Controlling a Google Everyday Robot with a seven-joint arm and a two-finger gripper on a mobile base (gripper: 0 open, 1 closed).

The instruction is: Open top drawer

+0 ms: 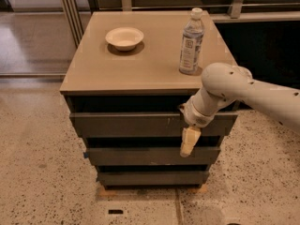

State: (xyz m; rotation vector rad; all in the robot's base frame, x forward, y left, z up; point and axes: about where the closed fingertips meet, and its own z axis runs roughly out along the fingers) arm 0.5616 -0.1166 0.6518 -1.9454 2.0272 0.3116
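The top drawer is the widest of three dark grey-brown fronts, just under the tan cabinet top, with small pale scratches right of centre. My gripper is on a white arm that comes in from the right. It sits against the right part of the top drawer's front. Its cream-coloured end hangs down over the gap above the middle drawer. The wrist covers part of the top drawer's upper edge. The bottom drawer is narrower still.
A white bowl and a clear water bottle stand on the cabinet top. Speckled floor lies around the cabinet. A metal rail and dark panel run behind and to the right.
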